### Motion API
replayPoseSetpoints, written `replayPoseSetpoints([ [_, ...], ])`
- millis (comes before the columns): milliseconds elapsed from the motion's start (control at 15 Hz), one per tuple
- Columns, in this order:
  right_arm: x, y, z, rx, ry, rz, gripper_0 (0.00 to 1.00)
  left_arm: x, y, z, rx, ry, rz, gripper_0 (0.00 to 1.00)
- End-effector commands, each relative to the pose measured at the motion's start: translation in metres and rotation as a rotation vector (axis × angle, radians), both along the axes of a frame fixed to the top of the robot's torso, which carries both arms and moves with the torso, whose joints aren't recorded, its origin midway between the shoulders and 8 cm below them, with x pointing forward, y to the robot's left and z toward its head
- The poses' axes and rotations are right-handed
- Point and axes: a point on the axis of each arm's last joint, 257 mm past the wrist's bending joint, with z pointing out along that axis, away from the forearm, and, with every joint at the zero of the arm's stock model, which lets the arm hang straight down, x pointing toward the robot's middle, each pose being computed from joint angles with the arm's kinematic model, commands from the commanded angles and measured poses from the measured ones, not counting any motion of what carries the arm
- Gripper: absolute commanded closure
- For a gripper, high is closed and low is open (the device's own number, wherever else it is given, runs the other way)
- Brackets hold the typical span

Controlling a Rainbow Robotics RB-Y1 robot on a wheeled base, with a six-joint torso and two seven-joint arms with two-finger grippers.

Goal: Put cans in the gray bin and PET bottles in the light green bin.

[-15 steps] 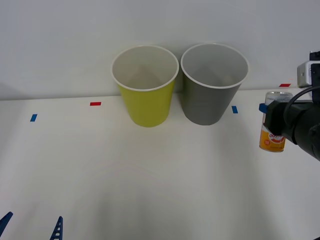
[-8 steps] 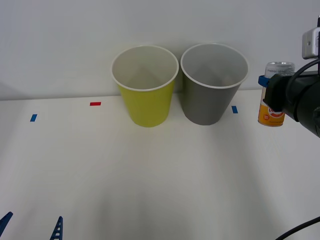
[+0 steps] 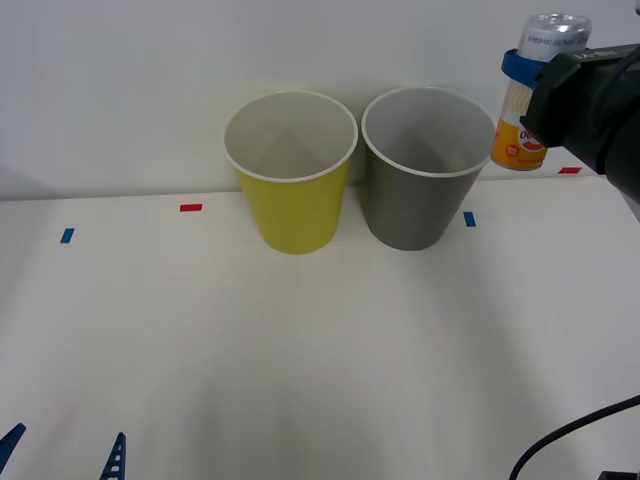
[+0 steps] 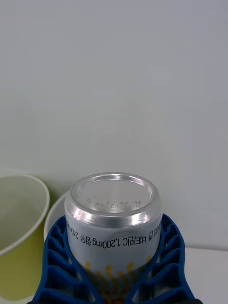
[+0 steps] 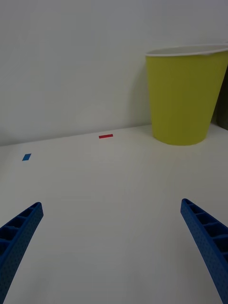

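The right gripper (image 3: 528,85) is pinching the can (image 3: 536,90) upside down between its jaws, aloft just beside the gray bin (image 3: 428,165); the drop is not yet made. Beyond sits the light green bin (image 3: 290,170). The left gripper (image 5: 114,237), jaws spread, is idling low over the surface (image 3: 300,350).

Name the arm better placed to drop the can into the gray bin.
Right. The right gripper already holds the can raised beside the gray bin rim; the left gripper sits open and low at the table's near edge.
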Motion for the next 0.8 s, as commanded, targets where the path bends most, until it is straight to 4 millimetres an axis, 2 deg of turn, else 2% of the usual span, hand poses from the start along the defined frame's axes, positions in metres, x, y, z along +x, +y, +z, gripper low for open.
replayPoseSetpoints([
  [67, 0.021, 0.004, 0.019, 0.021, -0.071, 0.051, 1.00, 0.000, 0.000, 0.000, 0.000, 0.000, 0.000, 0.00],
  [467, 0.067, 0.004, 0.024, 0.030, -0.123, 0.072, 1.00, 0.000, 0.000, 0.000, 0.000, 0.000, 0.000, 0.00],
  [667, 0.092, 0.023, 0.014, 0.047, -0.140, 0.112, 1.00, 0.000, 0.000, 0.000, 0.000, 0.000, 0.000, 0.00],
  [800, 0.107, 0.027, 0.002, 0.035, -0.134, 0.108, 1.00, 0.000, 0.000, 0.000, 0.000, 0.000, 0.000, 0.00],
])
